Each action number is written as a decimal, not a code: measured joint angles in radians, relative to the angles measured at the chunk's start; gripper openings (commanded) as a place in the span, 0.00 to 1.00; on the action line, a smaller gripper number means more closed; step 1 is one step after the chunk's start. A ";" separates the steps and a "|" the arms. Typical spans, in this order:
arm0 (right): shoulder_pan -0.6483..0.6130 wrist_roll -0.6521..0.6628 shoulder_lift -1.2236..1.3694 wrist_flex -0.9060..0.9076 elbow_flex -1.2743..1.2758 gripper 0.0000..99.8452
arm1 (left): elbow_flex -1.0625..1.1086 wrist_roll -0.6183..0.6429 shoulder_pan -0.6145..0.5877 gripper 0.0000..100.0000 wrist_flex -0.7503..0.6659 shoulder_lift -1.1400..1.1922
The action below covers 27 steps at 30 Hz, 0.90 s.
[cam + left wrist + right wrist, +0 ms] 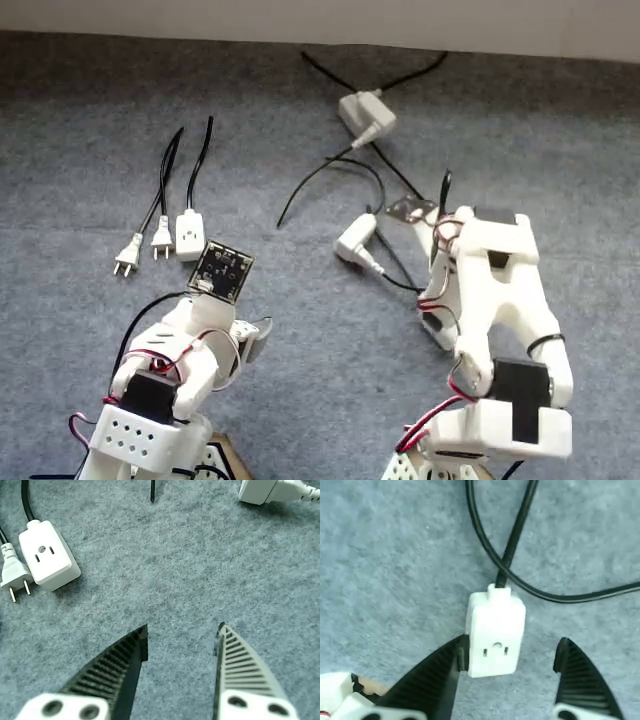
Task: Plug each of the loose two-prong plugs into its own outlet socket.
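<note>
Two loose white two-prong plugs [127,256] [161,238] lie at the left beside a white outlet socket [190,232], all on black cords. In the left wrist view that socket [49,555] and one plug [15,572] lie well off to the side of my left gripper [182,632], which is open over bare carpet. My right gripper [512,642] is open astride a second white outlet socket [496,635] with a black cord. Its dark finger [440,667] touches the socket's side, and the other finger stands apart from it.
Grey carpet covers the table. A white plug-and-socket pair [365,115] lies at the back, and another white connector [355,240] lies mid-table with black cords looping around it. A small camera board is mounted on the right arm [495,290].
</note>
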 measured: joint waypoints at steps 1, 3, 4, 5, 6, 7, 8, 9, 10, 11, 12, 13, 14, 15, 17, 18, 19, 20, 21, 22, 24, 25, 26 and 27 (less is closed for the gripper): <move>0.000 0.000 -0.020 0.002 0.000 0.28 | 0.000 0.000 0.000 0.22 0.000 0.000; 0.002 0.035 -0.035 0.005 0.003 0.28 | 0.000 0.000 0.000 0.22 0.000 0.000; 0.002 0.054 -0.038 0.006 0.015 0.28 | 0.000 0.000 0.000 0.22 0.000 0.000; 0.000 0.066 -0.038 0.006 0.031 0.28 | 0.000 0.000 0.000 0.22 0.000 0.000; 0.000 0.074 -0.038 0.002 0.055 0.28 | 0.000 0.000 0.000 0.22 0.000 0.000; 0.000 0.077 -0.038 -0.015 0.078 0.28 | 0.000 0.000 0.000 0.22 0.000 0.000; 0.000 0.080 -0.038 -0.041 0.101 0.28 | 0.000 0.000 0.000 0.22 0.000 0.000; 0.000 0.081 -0.038 -0.052 0.123 0.28 | 0.000 0.000 0.000 0.22 0.000 0.000; 0.000 0.081 -0.038 -0.068 0.144 0.28 | 0.000 0.000 0.000 0.22 0.000 0.000; 0.000 0.083 -0.046 -0.078 0.161 0.28 | 0.000 0.000 0.000 0.22 0.000 0.000; -0.002 0.083 -0.054 -0.089 0.180 0.28 | 0.000 0.000 0.000 0.22 0.000 0.000; -0.002 0.083 -0.057 -0.101 0.195 0.28 | 0.000 0.000 0.000 0.22 0.000 0.000; -0.002 0.083 -0.058 -0.117 0.209 0.28 | 0.000 0.000 0.000 0.22 0.000 0.000; 0.005 0.083 -0.055 -0.127 0.215 0.28 | 0.000 0.000 0.000 0.22 0.000 0.000; 0.018 0.083 -0.058 -0.140 0.213 0.28 | 0.000 0.000 0.000 0.22 0.000 0.000; 0.021 0.083 -0.060 -0.143 0.213 0.28 | 0.000 0.000 0.000 0.22 0.000 0.000; 0.026 0.084 -0.060 -0.143 0.213 0.28 | 0.000 0.000 0.000 0.22 0.000 0.000; 0.031 0.084 -0.060 -0.144 0.213 0.28 | 0.000 0.000 0.000 0.22 0.000 0.000; 0.032 0.084 -0.060 -0.147 0.213 0.28 | 0.000 0.000 0.000 0.22 0.000 0.000; 0.031 0.084 -0.060 -0.147 0.213 0.28 | 0.000 0.000 0.000 0.22 0.000 0.000; 0.031 0.084 -0.060 -0.147 0.213 0.28 | 0.000 0.000 0.000 0.22 0.000 0.000; 0.032 0.084 -0.061 -0.143 0.209 0.28 | 0.000 0.000 0.000 0.22 0.000 0.000; 0.035 0.084 -0.061 -0.124 0.192 0.28 | 0.000 0.000 0.000 0.22 0.000 0.000; 0.035 0.084 -0.068 -0.106 0.166 0.28 | 0.000 0.000 0.000 0.22 0.000 0.000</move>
